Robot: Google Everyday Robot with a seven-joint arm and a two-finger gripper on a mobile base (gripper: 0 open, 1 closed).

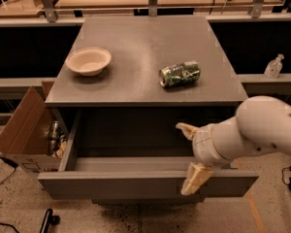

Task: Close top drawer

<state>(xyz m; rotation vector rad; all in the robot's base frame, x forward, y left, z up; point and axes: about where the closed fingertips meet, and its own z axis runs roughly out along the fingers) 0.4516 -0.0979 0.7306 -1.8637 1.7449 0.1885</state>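
Note:
The top drawer [111,184] is a wide matte grey box pulled far out from under the cabinet top, its deep grey inside showing. Its plain flat front panel faces me at the bottom of the view. My gripper [190,154] hangs at the drawer's right part on a thick white arm. It is open: one tan finger [186,130] is inside the drawer, the other finger [194,179] lies across the front panel's top edge, so the fingers straddle the panel.
A beige bowl [88,60] and a green crushed can [179,74] lie on the grey cabinet top [140,42]. An open cardboard box [24,130] with items stands on the floor at the left. A clear bottle [273,66] stands on a ledge at the right.

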